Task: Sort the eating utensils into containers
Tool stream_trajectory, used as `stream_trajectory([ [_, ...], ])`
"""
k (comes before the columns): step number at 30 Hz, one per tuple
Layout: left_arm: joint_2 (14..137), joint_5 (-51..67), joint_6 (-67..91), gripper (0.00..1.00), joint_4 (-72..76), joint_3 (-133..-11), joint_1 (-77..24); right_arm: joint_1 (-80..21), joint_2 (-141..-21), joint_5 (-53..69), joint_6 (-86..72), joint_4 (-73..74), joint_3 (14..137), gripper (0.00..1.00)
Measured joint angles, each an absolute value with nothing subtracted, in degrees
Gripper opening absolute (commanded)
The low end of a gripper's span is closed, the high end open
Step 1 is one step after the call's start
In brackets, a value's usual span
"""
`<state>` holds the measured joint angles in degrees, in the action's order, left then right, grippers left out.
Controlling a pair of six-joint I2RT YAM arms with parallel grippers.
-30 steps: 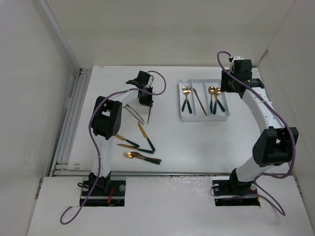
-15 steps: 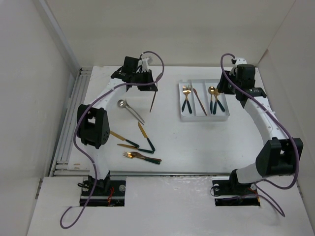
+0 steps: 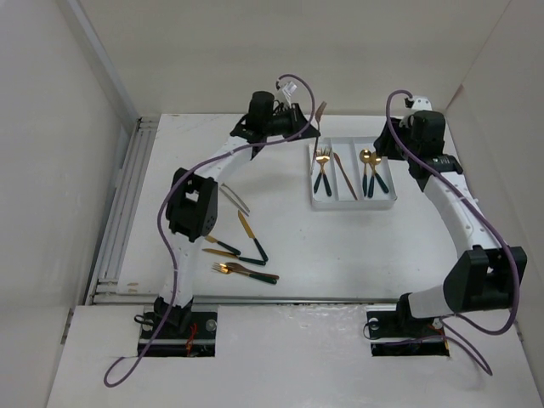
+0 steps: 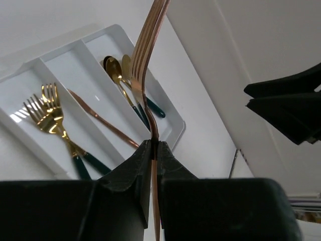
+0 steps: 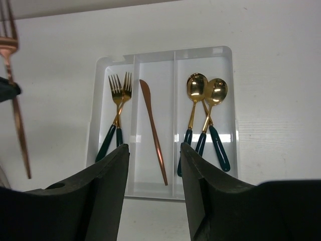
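Observation:
My left gripper point(image 3: 308, 128) point(image 4: 154, 143) is shut on an all-copper fork point(image 3: 320, 110) point(image 4: 146, 45), tines up, held in the air just left of the white tray's far left corner. The fork also shows at the left edge of the right wrist view point(image 5: 15, 100). The tray point(image 3: 352, 201) point(image 5: 178, 52) point(image 4: 176, 131) holds two green-handled forks point(image 5: 116, 108) in its left compartment, a copper knife point(image 5: 153, 128) in the middle one and three gold spoons point(image 5: 203, 108) in the right one. My right gripper point(image 3: 398, 151) point(image 5: 154, 148) is open and empty above the tray.
Several utensils lie on the table at front left: a silver spoon point(image 3: 237, 201) partly behind the left arm, a gold knife point(image 3: 248, 233), another gold piece point(image 3: 221, 246) and forks point(image 3: 244, 270). White walls close in the table at the back and sides.
My left gripper has swung right and back from the table's middle left to the tray's corner, carrying the copper fork, which now points up. The right gripper has shifted slightly.

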<state>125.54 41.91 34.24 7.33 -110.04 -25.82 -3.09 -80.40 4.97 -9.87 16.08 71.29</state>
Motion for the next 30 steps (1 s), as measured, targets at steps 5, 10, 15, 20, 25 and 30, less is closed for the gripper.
stream_trajectory([
  [5,133.9,41.5,44.0,0.0,15.9,-110.6,-27.7,-3.1,-81.5,4.6,-8.4,16.8,72.4,0.51],
  [10,140.0,39.0,50.7,0.0,19.1,-110.7,-28.5,-3.1,-83.1,3.9,-6.1,19.4,74.2,0.51],
  [15,141.9,35.6,53.6,0.0,18.6,-111.0,-29.1,-3.1,-85.1,2.7,-4.2,21.4,76.7,0.51],
  [20,141.9,33.8,55.0,0.28,17.6,-111.2,-29.7,-3.1,-85.1,1.4,-2.5,22.7,76.8,0.51],
  [25,141.9,33.4,54.3,0.31,15.8,-111.3,-29.9,-3.1,-85.0,0.1,-1.0,24.1,76.8,0.51],
  [30,141.9,32.9,51.9,0.4,12.5,-112.1,-29.9,-3.1,-83.9,-0.7,-0.2,25.2,76.8,0.51],
])
